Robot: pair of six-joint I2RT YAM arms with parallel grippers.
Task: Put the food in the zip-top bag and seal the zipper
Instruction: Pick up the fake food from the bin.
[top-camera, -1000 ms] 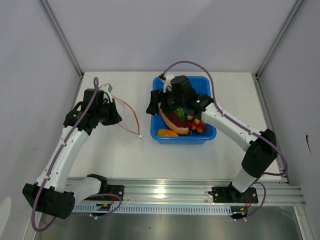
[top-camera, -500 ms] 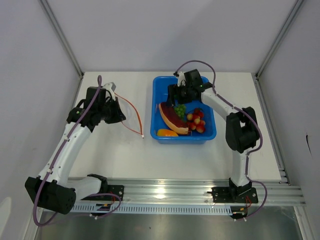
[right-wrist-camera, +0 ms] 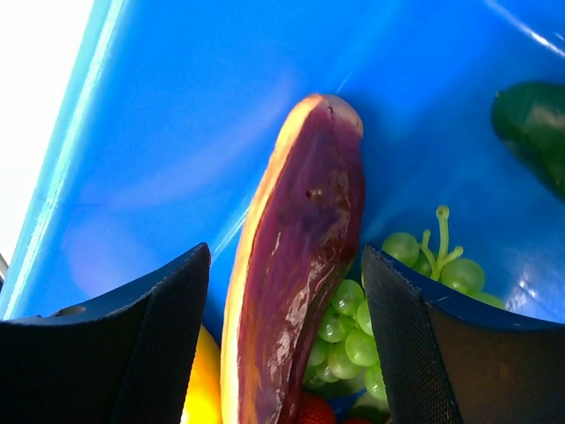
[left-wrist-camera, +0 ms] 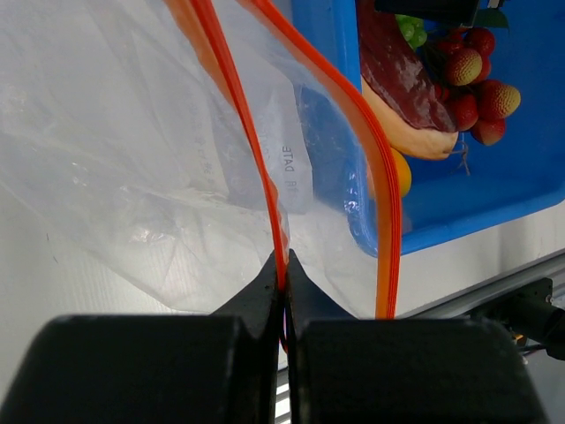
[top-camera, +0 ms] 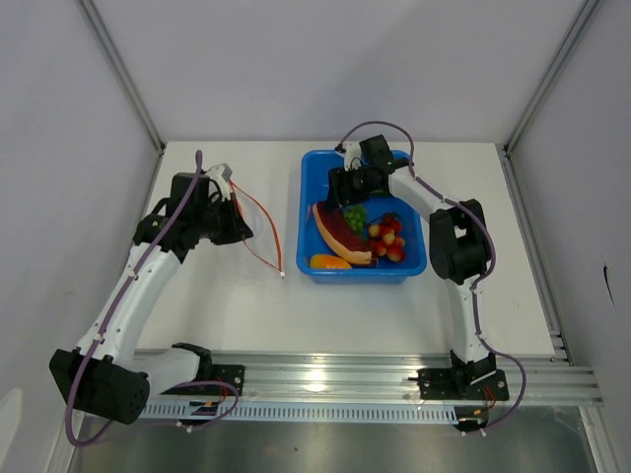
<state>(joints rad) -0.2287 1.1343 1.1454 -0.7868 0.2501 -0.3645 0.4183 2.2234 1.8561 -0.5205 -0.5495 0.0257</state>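
Note:
The zip-top bag (left-wrist-camera: 132,150) hangs clear and crinkly above the table left of the bin. Its orange zipper (top-camera: 258,219) curves open in two strips. My left gripper (left-wrist-camera: 284,265) is shut on the nearer strip of the zipper (left-wrist-camera: 256,159); in the top view the left gripper (top-camera: 233,221) sits at the bag's left side. My right gripper (right-wrist-camera: 287,265) is open inside the bin, one jaw on each side of the red-brown meat slice (right-wrist-camera: 300,256), with gaps showing. The green bunch (right-wrist-camera: 353,336), dark cucumber (right-wrist-camera: 538,132), orange-yellow piece (right-wrist-camera: 205,389) and red fruits (top-camera: 387,236) lie around it.
All the food lies in a blue plastic bin (top-camera: 360,277) at the table's middle right. Its left wall (left-wrist-camera: 322,97) is close behind the bag's open mouth. Grey walls enclose the table, and a metal rail (top-camera: 375,379) runs along the near edge.
My right arm has folded back, and its gripper has moved down into the bin. My left gripper has shifted slightly right with the zipper strip.

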